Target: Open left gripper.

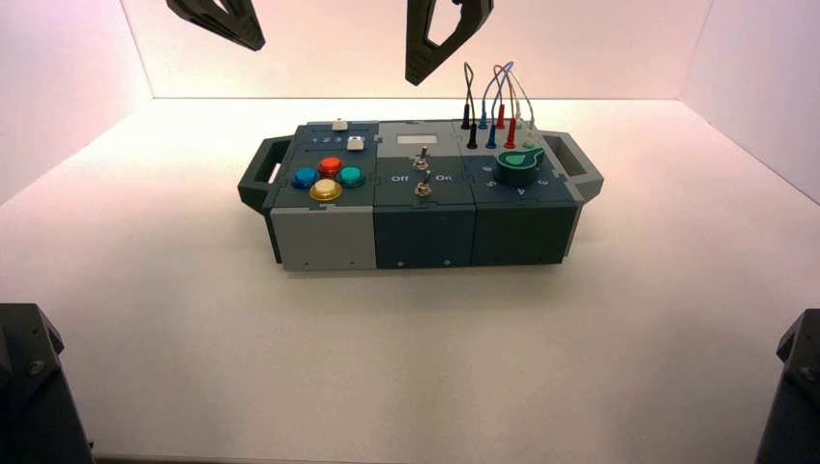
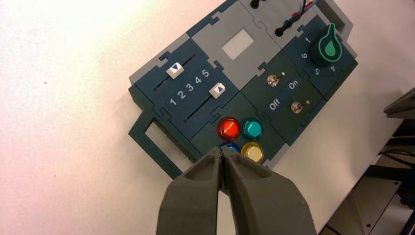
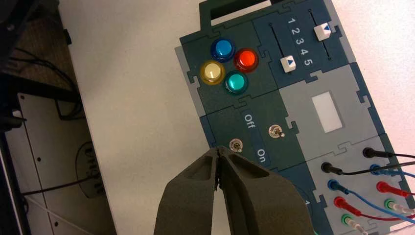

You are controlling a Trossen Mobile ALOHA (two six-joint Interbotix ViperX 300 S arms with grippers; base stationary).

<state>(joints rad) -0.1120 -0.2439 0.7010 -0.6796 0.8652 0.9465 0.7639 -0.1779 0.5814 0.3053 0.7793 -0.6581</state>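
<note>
My left gripper (image 2: 221, 150) is shut and empty, its tips touching. It hangs high above the box's left end, over the blue button (image 2: 230, 146); in the high view only its slanted black tips (image 1: 253, 41) show at the top left. My right gripper (image 3: 219, 152) is also shut and empty, high above the box's middle near the toggle switches (image 3: 235, 145); in the high view it is the taller upright claw (image 1: 416, 75) at the top centre.
The box (image 1: 324, 237) stands mid-table with handles at both ends. It bears a red button (image 1: 331, 165), blue, yellow and teal buttons, two sliders (image 2: 174, 70), a white window (image 2: 237, 44), a green knob (image 1: 519, 166) and plugged wires (image 1: 498, 106). Arm bases sit at the front corners.
</note>
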